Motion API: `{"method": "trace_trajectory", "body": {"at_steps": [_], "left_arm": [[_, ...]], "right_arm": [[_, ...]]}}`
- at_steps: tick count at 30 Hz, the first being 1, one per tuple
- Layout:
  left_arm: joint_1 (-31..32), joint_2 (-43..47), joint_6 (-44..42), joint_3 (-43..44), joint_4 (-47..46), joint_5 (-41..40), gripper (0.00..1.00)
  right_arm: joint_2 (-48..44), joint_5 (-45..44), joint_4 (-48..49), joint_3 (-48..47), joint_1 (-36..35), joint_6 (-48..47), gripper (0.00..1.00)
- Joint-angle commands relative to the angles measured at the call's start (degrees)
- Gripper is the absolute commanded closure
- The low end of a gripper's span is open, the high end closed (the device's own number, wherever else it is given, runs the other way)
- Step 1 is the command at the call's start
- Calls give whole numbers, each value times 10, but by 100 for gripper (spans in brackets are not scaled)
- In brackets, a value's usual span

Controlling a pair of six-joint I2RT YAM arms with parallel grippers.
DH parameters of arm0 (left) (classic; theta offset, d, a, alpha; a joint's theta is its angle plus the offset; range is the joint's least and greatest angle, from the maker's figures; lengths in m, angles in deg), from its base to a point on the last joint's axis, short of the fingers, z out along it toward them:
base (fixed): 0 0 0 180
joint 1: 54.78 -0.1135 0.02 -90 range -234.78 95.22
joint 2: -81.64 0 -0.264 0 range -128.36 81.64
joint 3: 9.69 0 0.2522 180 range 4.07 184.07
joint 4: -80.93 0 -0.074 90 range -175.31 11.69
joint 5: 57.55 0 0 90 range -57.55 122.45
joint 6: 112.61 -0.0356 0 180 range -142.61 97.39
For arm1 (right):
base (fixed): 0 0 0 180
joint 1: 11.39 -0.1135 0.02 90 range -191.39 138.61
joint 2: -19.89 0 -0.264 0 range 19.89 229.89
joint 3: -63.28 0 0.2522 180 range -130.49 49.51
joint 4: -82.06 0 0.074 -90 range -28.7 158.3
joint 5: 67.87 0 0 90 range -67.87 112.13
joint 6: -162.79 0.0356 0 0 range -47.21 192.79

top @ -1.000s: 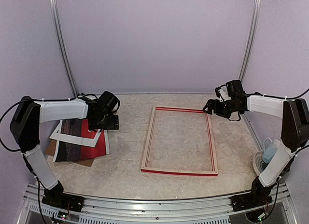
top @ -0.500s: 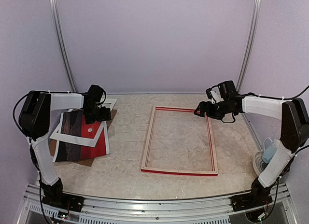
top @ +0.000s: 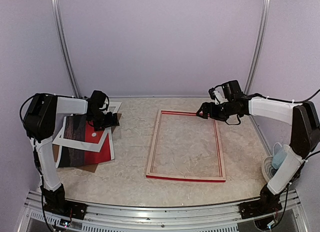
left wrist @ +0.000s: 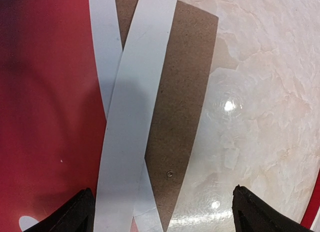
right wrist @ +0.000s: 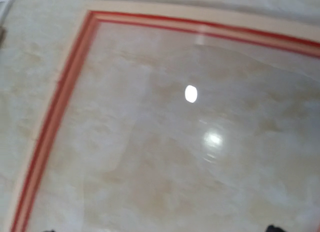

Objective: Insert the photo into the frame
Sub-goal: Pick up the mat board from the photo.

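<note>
Marbled tabletop [top: 135, 162]: left gripper [top: 111, 121], jaws wide, hangs over the far right edge of the photo [top: 95, 142]; right gripper [top: 201, 112], likewise open, hangs above the far rail of the frame [top: 154, 142].

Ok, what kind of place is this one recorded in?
Probably a lab test booth: plain lilac walls with metal poles, two arms bolted to an aluminium rail edging a marble-patterned table.
</note>
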Motion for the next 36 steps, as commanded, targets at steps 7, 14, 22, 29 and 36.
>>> {"method": "trace_trajectory", "body": {"at_steps": [7,14,22,29,36], "left_arm": [[21,0,14,-23,-20,78,6],[26,7,32,-42,-55,142,6],[37,27,47,-57,-78,178,6],[33,44,66,-85,-113,215,6],[16,53,86,-81,-135,253,6]], "right_arm": [[51,41,2,-117,-70,30,9],[134,93,28,-194,-105,73,9],[227,130,35,-294,-134,111,9],[295,183,76,-345,-148,170,9],[335,204,110,-365,-156,208,9]]}}
